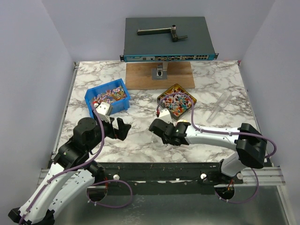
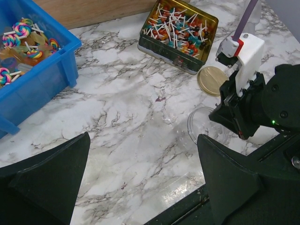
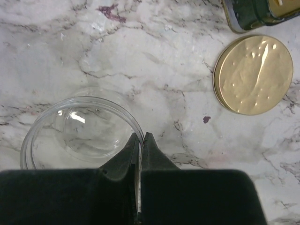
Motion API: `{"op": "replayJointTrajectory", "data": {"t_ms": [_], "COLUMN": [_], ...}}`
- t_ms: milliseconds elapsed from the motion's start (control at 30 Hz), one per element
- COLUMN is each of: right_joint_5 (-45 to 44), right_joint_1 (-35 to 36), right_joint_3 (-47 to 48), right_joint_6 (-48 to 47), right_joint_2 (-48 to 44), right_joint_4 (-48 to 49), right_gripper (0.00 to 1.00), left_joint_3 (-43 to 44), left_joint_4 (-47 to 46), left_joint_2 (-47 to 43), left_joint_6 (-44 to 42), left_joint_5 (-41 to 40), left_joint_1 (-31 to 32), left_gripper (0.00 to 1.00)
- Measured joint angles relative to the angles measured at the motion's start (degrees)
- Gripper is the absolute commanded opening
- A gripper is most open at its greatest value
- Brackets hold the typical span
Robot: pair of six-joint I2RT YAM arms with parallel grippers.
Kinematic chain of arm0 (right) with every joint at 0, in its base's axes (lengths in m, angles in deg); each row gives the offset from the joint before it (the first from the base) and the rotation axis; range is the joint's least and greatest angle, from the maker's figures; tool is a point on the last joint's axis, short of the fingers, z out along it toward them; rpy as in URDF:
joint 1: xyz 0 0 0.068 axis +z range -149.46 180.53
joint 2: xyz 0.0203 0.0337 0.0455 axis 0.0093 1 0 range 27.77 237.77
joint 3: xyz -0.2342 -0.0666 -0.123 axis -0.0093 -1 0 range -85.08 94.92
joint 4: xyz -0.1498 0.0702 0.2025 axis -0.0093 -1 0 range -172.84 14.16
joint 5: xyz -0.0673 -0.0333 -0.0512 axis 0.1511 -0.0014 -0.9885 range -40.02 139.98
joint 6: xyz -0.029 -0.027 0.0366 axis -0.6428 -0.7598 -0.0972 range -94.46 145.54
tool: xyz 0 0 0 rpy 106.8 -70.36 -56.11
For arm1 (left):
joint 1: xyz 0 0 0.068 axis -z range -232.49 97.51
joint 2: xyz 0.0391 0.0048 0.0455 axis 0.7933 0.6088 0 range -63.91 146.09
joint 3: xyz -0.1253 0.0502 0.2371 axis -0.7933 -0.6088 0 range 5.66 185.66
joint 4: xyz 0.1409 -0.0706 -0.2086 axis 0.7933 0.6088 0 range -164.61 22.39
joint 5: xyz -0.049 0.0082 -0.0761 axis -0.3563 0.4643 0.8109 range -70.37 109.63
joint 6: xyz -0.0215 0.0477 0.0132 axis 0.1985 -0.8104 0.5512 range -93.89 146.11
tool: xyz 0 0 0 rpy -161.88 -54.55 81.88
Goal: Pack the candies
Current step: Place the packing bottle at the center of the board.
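Observation:
Small candies on sticks, in mixed colours, fill a gold-rimmed tin (image 1: 192,97) at mid table and a blue bin (image 1: 120,104) to its left. In the left wrist view the candies (image 2: 178,26) lie in the tin and more candies (image 2: 21,37) in the bin. My right gripper (image 3: 141,136) is shut on the rim of a clear round jar (image 3: 79,126) that stands on the marble. A round gold lid (image 3: 253,75) lies flat just beside it. My left gripper (image 2: 143,157) is open and empty over bare marble near the front edge.
A wooden board (image 1: 159,75) and a dark network switch (image 1: 168,40) stand at the back. A clear plastic piece (image 1: 220,107) lies at the right. The black front rail (image 2: 187,206) runs along the marble's near edge. White walls close in both sides.

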Motion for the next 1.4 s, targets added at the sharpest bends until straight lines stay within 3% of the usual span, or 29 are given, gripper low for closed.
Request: {"op": "replayJointTrajectory", "data": {"t_ms": [367,833,1100,1400], "right_joint_5": [-2.4,-2.8,-2.93,-7.91], "right_joint_1": [3.06,4.0,4.04,4.04], "right_joint_3": [-3.02,-3.21,-2.49,-0.42], "right_joint_6": [5.18,7.52,8.63,9.01], "right_joint_2": [-2.03,-2.03,-4.42,-7.87], "right_joint_4": [-4.59,-5.75,-6.56,-8.15], "right_gripper": [0.03,0.2,0.41,0.47], "left_joint_3": [0.0,0.0,0.0,0.0], "left_joint_4": [0.07,0.09,0.09,0.09], "left_joint_2": [0.94,1.64,1.75,1.75], "left_joint_6": [0.02,0.0,0.0,0.0], "left_joint_5": [0.0,-0.02,-0.02,-0.02], "left_joint_1": [0.0,0.0,0.0,0.0], "left_gripper": [0.99,0.99,0.99,0.99]}}
